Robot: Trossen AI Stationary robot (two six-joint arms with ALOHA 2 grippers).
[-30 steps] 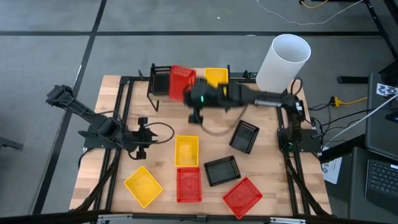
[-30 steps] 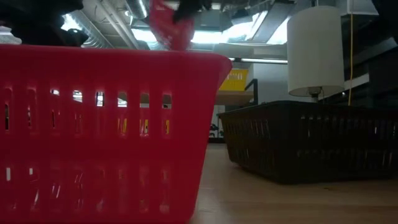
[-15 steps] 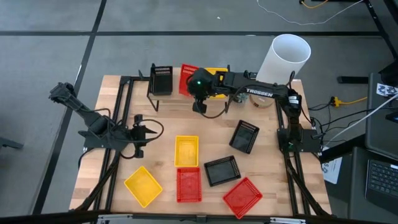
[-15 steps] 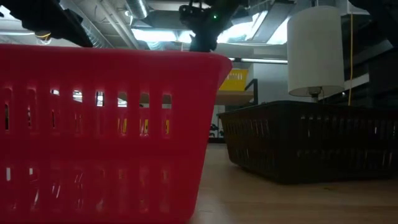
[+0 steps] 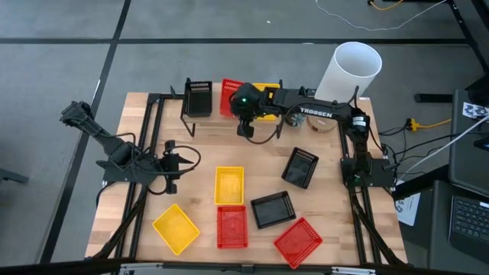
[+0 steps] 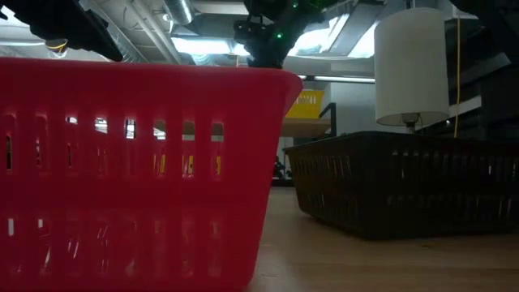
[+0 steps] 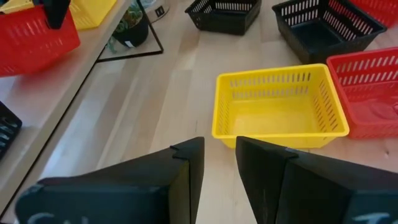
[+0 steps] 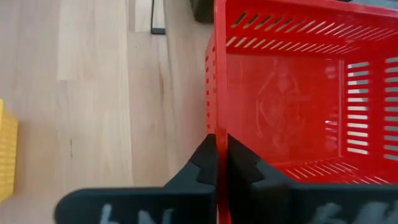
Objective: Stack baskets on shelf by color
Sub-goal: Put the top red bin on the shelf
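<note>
A second ago my right gripper (image 5: pixel 243 121) was carrying the red basket (image 5: pixel 231 97) tilted in the air over the shelf (image 5: pixel 229 109); now the basket sits level on the shelf's middle spot, between the black basket (image 5: pixel 199 98) and the yellow basket (image 5: pixel 267 93). I judge the placing step nearly finished, with only the release left. My right fingers (image 8: pixel 208 163) are pinched narrow on the red basket's near wall, rim between them, the basket's floor spreading out ahead of the gripper. My left gripper (image 7: pixel 219 163) waits over the table with its fingers a narrow gap apart, holding nothing, another yellow basket (image 7: pixel 281 105) just ahead. 6 baskets lie loose on the table.
</note>
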